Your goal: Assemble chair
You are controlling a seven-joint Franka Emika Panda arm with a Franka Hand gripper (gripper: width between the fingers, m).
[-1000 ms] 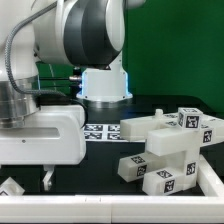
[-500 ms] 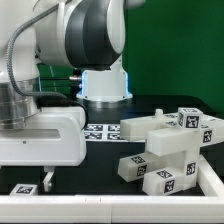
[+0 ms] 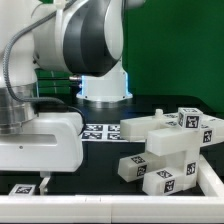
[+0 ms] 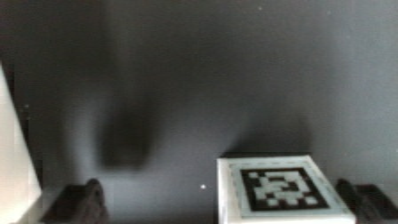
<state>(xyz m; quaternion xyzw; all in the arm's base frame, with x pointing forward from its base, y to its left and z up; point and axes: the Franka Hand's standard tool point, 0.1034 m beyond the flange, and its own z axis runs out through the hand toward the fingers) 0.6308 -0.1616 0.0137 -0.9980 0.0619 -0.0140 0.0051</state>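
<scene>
Lowered since the earlier frame, the gripper (image 4: 210,203) is spread open astride a loose tagged chair piece (image 4: 270,186), well apart from the stacked chair body (image 3: 168,150); off-centre closing could skew it.

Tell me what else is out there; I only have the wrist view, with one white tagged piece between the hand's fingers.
Observer: Several chair pieces sit stacked in a blocky cluster at the exterior view's right, well apart from the hand.
Operator: Where is my piece relative to that cluster?
Observer: The small tagged piece lies alone on the table at the exterior view's lower left, under the hand.
Operator: Anything between them?
Observer: Further back, the marker board lies flat in front of the robot's base.
</scene>
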